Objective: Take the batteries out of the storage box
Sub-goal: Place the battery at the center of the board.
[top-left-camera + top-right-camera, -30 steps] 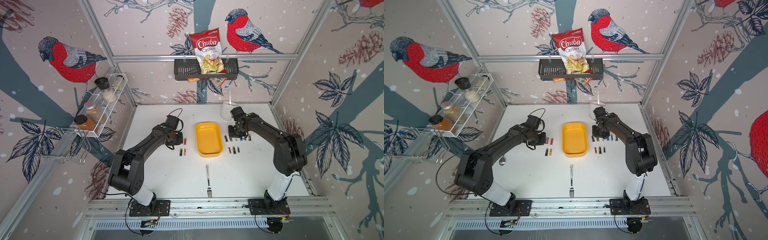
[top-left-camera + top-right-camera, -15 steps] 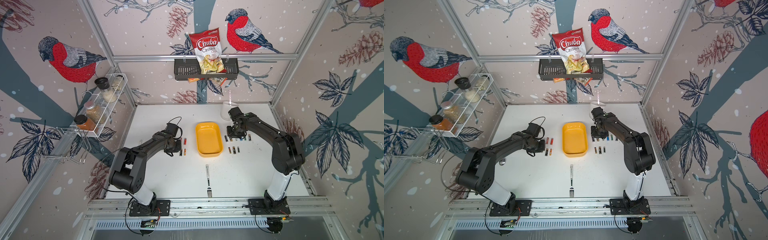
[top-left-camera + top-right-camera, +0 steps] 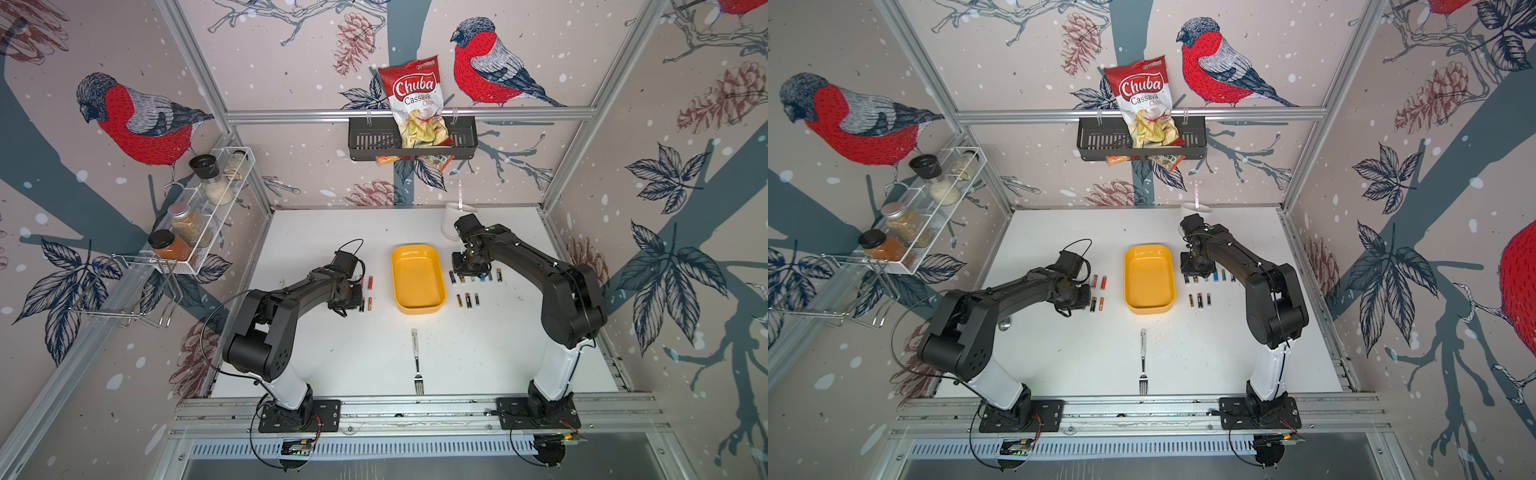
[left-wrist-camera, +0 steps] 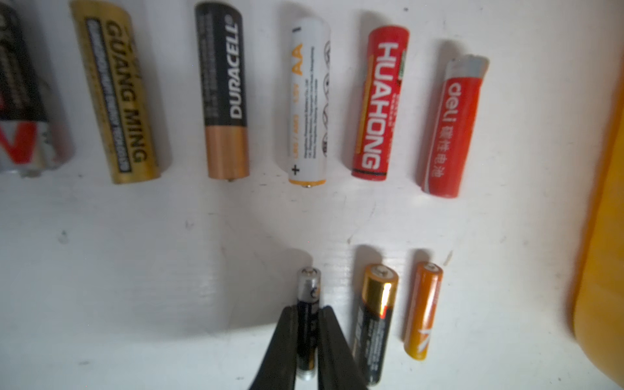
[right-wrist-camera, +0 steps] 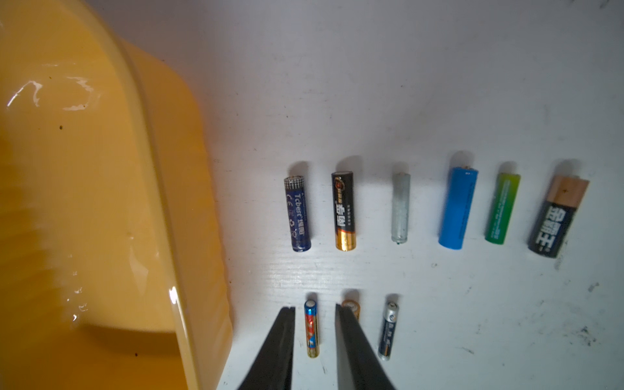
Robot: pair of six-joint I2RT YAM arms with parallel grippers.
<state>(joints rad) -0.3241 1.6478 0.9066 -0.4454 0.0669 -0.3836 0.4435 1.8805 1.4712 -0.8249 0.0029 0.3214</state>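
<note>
Left hand [image 4: 308, 309] clamps slim black battery [image 4: 308, 287], axis parallel to jaws; right hand [image 5: 313, 307] parted, hovering above the table, blue-red battery [image 5: 311, 332] untouched; storage box [image 5: 196, 219] empty.

A silver fork [image 3: 417, 361] lies on the white worktop [image 3: 332, 365], tines toward the near edge. A white cup [image 3: 449, 220] stands at the back. On the rear wall a black basket [image 3: 370, 141] holds a red chips bag [image 3: 415, 95]. A wire rack [image 3: 239, 183] on the side wall carries spice jars [image 3: 181, 226].
</note>
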